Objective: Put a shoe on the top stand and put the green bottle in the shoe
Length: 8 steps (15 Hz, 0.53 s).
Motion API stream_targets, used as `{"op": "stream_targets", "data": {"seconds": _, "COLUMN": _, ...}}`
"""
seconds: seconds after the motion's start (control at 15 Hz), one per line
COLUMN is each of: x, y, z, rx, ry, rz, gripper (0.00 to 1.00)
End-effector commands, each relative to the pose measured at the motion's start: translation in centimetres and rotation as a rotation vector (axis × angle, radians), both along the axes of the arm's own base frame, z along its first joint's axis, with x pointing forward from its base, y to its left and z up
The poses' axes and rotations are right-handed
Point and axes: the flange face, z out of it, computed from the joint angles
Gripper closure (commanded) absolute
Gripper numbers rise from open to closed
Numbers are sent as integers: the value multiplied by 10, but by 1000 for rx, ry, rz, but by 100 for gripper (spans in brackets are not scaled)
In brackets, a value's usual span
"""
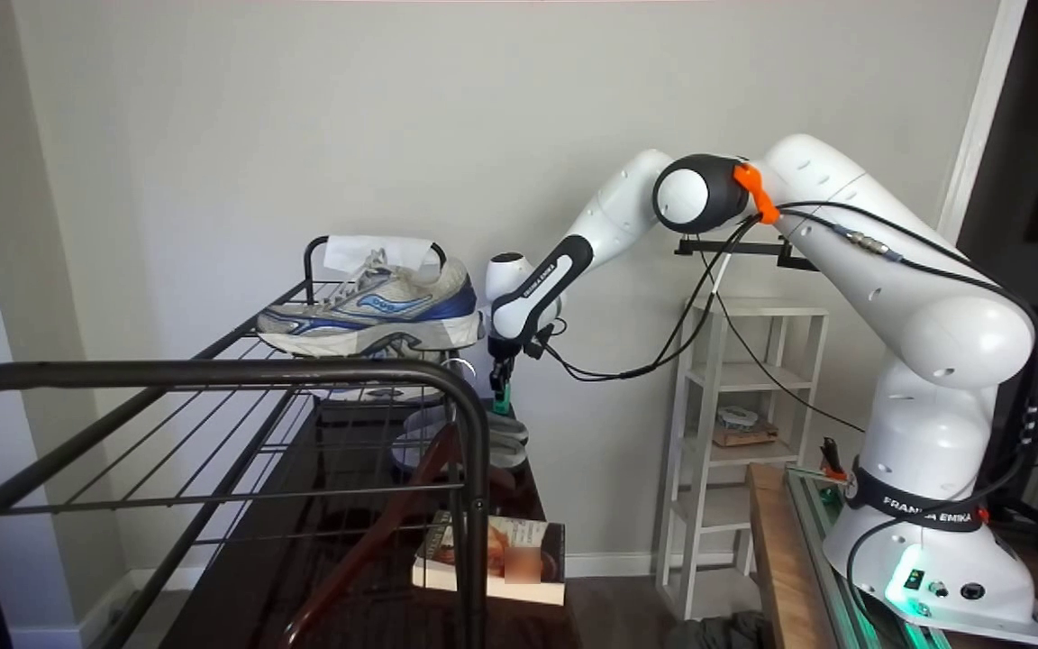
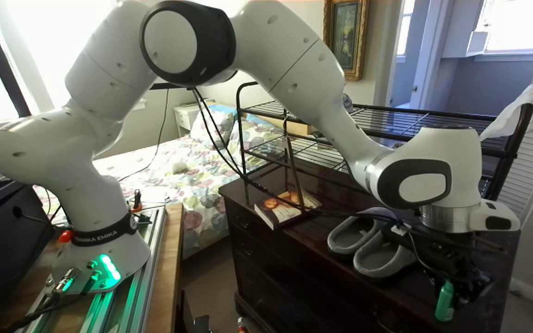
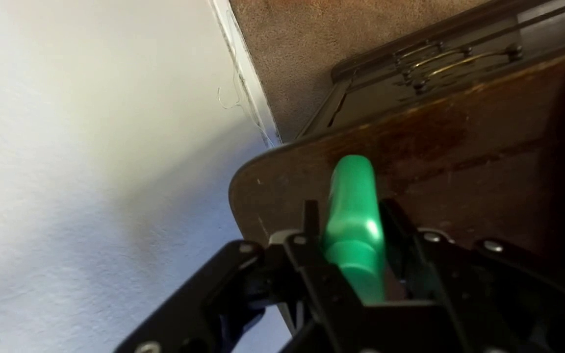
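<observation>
Bars of a black metal rack cross the foreground in an exterior view, and on the rack's top stand a grey-and-white shoe with blue trim lies crosswise, sole down, its heel toward the side of the rack where a white robot arm stands. On that side, near the end of the rack where a white sheet hangs over the bar, the arm's hand points downward. It is drawn in to the width of a slim green bottle, gripping it from both sides and holding it nearly upright at the corner of a dark wooden counter that extends beneath the rack. Whether the bottle's base touches the counter cannot be told. Beside the rack, a pair of grey slippers rests on the counter between the bottle and a book, which lies flat, cover up, near the rack's opposite end. Past that end of the rack, a bed with a patterned spread shows in an exterior view. White shelves stand well apart from the rack, on its arm side.
</observation>
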Motion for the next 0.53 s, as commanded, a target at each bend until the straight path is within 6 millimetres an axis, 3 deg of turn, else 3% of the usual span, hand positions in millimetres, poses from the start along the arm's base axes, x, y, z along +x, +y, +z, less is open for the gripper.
{"op": "stream_targets", "data": {"seconds": 0.0, "x": 8, "y": -3, "z": -3, "rx": 20, "ry": -5, "rz": 1, "gripper": 95}}
{"op": "stream_targets", "data": {"seconds": 0.2, "x": -1, "y": 5, "z": 13, "rx": 1, "ry": 44, "rz": 33, "gripper": 93}}
{"op": "stream_targets", "data": {"seconds": 0.47, "x": -31, "y": 27, "z": 71, "rx": 3, "ry": 34, "rz": 234, "gripper": 93}}
